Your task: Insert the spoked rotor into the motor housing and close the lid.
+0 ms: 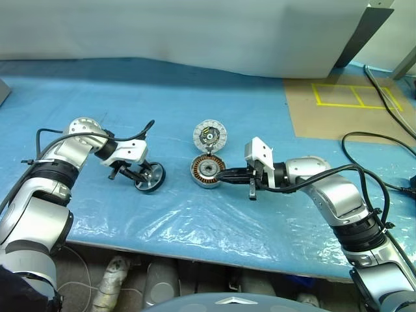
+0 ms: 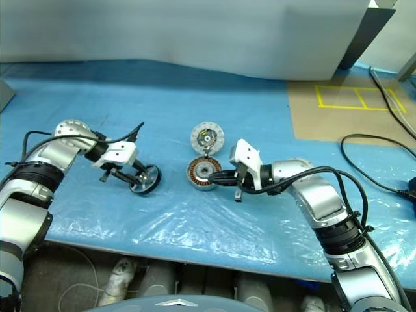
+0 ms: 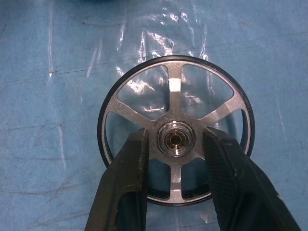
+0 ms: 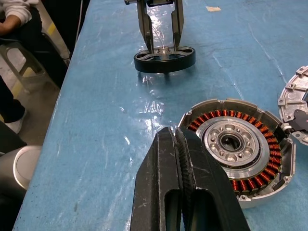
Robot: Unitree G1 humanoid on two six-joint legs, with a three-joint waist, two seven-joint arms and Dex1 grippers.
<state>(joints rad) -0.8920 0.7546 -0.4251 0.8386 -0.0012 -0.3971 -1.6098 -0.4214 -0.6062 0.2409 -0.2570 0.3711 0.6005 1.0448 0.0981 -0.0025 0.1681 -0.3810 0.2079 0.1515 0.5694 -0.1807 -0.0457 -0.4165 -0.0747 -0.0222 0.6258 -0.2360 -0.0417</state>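
Note:
The spoked rotor (image 1: 150, 177) is tilted over the blue table, left of centre. My left gripper (image 1: 144, 174) reaches down into it, one finger through a spoke gap on each side of the hub (image 3: 176, 139). Its fingers (image 3: 130, 173) are closed against that hub. The motor housing (image 1: 207, 170) sits mid-table with its copper windings (image 4: 262, 144) facing up. Just beyond it is the lid (image 1: 210, 136), showing its whitish inner face and dark centre. My right gripper (image 1: 224, 174) is shut and empty, its tips (image 4: 179, 137) beside the housing's rim.
A brown mat with yellow tape (image 1: 344, 104) covers the back right of the table, and black cables (image 1: 383, 149) trail over the right side. Wrinkled clear film (image 1: 195, 221) covers the front strip near the table edge. A seated person (image 4: 14, 19) is beyond the table's side.

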